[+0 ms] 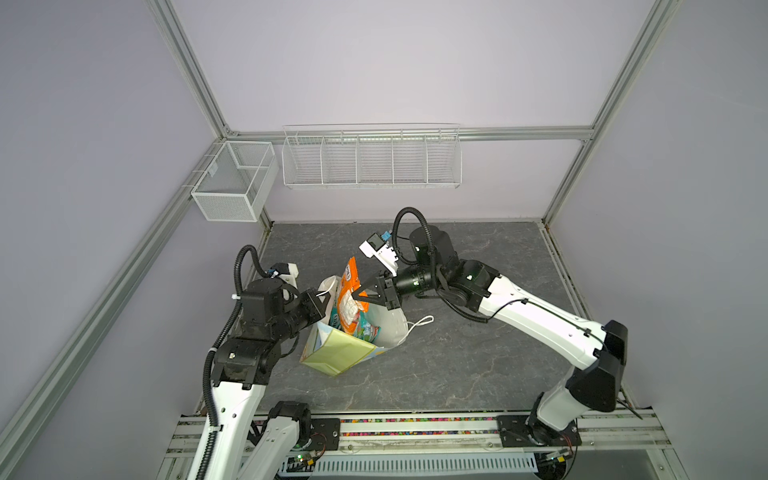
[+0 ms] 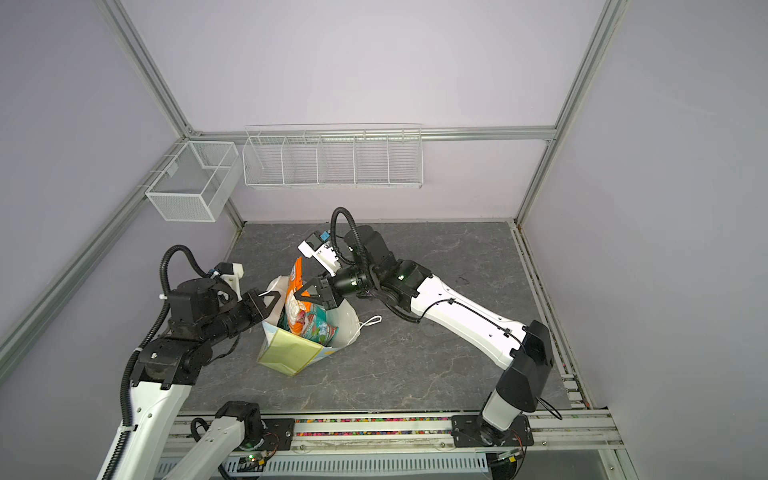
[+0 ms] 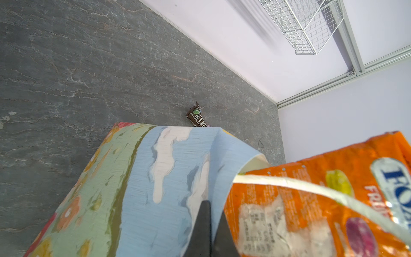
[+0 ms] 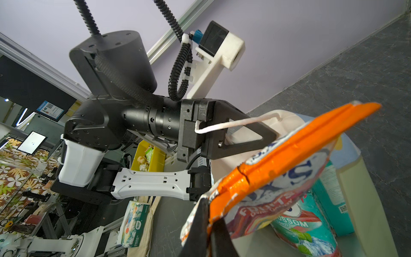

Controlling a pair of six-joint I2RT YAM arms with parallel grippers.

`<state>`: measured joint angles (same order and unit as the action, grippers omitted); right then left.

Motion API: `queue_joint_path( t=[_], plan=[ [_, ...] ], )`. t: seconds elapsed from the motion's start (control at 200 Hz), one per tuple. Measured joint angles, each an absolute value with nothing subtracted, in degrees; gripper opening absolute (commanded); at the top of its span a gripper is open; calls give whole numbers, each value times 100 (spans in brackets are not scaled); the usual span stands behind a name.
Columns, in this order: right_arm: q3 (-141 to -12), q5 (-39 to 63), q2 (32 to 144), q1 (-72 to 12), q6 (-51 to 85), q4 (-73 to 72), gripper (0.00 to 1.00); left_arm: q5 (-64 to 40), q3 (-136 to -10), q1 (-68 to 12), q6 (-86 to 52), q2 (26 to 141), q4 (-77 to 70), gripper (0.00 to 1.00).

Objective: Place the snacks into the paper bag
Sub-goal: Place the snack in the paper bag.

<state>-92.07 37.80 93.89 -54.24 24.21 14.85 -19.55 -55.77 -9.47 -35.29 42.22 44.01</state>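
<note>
The flowered paper bag (image 1: pixel 336 353) (image 2: pixel 286 351) (image 3: pixel 138 178) stands on the table, mouth up. My left gripper (image 1: pixel 330 296) (image 2: pixel 277 295) (image 3: pixel 210 204) is shut on the bag's rim, with a white cord handle (image 4: pixel 233 123) looped over it. An orange FOX'S pouch (image 1: pixel 349 291) (image 2: pixel 297 291) (image 3: pixel 311 200) (image 4: pixel 289 155) hangs over the bag's mouth, its lower end inside; my right gripper (image 1: pixel 356 296) (image 2: pixel 298 294) (image 4: pixel 210 207) is shut on its edge. A teal pouch (image 1: pixel 365 330) (image 4: pixel 304 229) sits inside the bag. A small brown M&M's pack (image 3: pixel 196 118) lies on the table beyond the bag, hidden in both top views.
A long white wire basket (image 1: pixel 372 158) and a mesh basket (image 1: pixel 232 183) hang on the back and left walls. The bag's other cord handle (image 1: pixel 419 324) sticks out above the grey table (image 1: pixel 457 374) under my right arm.
</note>
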Motion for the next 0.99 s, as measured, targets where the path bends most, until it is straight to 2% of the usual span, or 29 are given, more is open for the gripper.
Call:
queue_joint_path(
  t=[0.54, 0.995],
  plan=[
    [-8156, 3199, 9225, -5542, 3406, 156, 7, -1911, -5577, -947, -3538, 4222, 4421, 0],
    [-7644, 2200, 8796, -6156, 3865, -388, 7, -1911, -5577, -947, -3586, 4222, 4403, 0]
  ],
)
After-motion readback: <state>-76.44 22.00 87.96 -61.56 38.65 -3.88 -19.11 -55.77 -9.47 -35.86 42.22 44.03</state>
